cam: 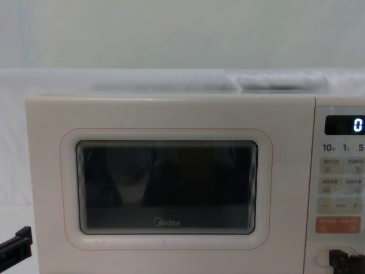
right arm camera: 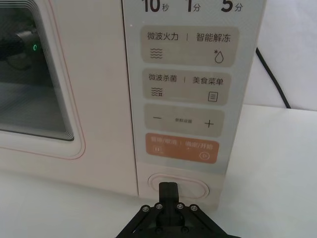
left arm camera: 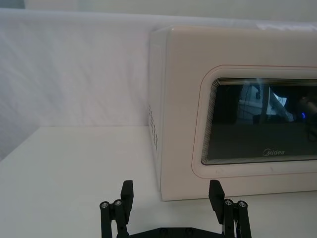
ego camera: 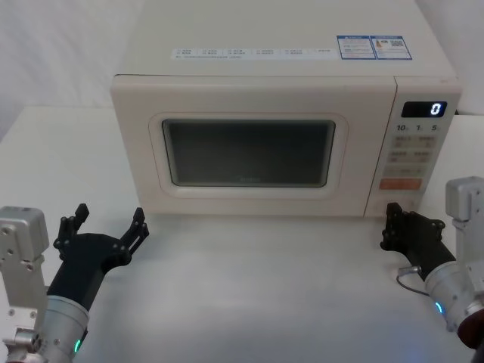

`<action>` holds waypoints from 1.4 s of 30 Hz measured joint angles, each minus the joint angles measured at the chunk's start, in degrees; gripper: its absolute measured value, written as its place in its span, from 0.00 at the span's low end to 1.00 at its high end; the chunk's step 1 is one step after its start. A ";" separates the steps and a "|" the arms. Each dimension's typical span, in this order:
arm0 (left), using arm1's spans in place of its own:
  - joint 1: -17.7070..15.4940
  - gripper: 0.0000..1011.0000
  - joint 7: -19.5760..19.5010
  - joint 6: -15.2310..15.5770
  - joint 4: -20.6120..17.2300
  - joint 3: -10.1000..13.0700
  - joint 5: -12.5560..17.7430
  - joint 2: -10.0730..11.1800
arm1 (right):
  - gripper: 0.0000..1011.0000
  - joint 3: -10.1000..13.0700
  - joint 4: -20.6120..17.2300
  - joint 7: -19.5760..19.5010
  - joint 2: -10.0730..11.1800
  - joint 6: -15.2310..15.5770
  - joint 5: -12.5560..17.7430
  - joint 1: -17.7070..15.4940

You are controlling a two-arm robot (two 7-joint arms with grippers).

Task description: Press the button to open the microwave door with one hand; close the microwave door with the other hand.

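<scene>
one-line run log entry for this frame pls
door: microwave door shut | right gripper: shut, tip at the button, contact unclear | left gripper: open, low at door's left corner

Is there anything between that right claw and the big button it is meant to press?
Nothing visible. The right gripper sits directly in front of the button at the bottom of the control panel, fingers shut.
</scene>
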 joint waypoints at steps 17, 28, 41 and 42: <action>0.00 0.99 0.00 0.00 0.00 0.00 0.00 0.00 | 0.00 0.27 2.78 0.14 -0.79 -0.38 0.02 1.89; 0.00 0.99 0.00 0.00 0.00 0.00 0.00 0.00 | 0.00 0.47 3.34 -0.06 -1.18 -0.32 0.38 2.20; 0.00 0.99 0.00 0.00 0.00 0.00 0.00 0.00 | 0.00 0.50 4.33 -0.42 -1.65 -0.59 0.44 2.80; 0.00 0.99 0.00 0.00 0.00 0.00 0.00 0.00 | 0.00 0.48 4.53 -0.46 -1.72 -0.67 0.41 2.95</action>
